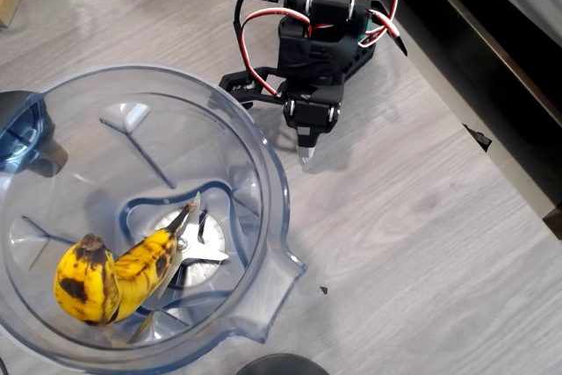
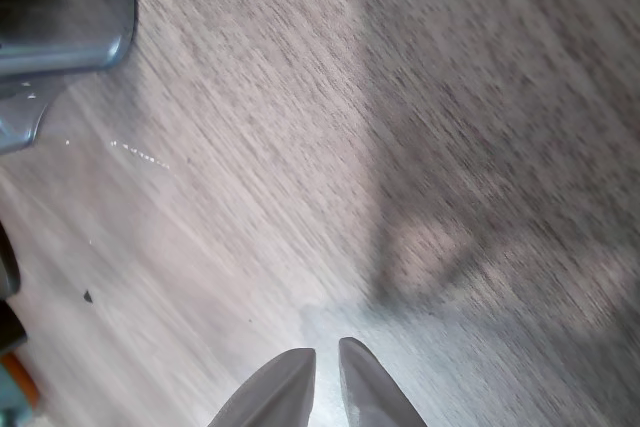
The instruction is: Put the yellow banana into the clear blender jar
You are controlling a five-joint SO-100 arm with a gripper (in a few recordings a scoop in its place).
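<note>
While the yellow banana (image 1: 114, 271) lies at the bottom of the clear blender jar (image 1: 272, 191), the tool (image 1: 306, 152) stands outside the jar, just to the right of its far rim in the overhead view. The banana is curved and has brown-black spots. Its thick end is at the near left of the jar floor, and its dark stem tip points up and to the right, over the silver blade (image 1: 200, 248). The jar takes the left and near part of the overhead view, with its pour spout toward the near right.

The tool points down at the grey wood-grain tabletop (image 1: 413, 217), and nothing is between its fingers. In the wrist view the two pale fingertips (image 2: 285, 387) are pressed almost together, with only a thin slit between them, above the bare tabletop. In the same view the edge of the jar (image 2: 60, 17) appears at the upper left corner. The black arm (image 1: 320, 32) with red and white wires (image 1: 250, 37) stands at the far side of the tabletop, behind the tool.
</note>
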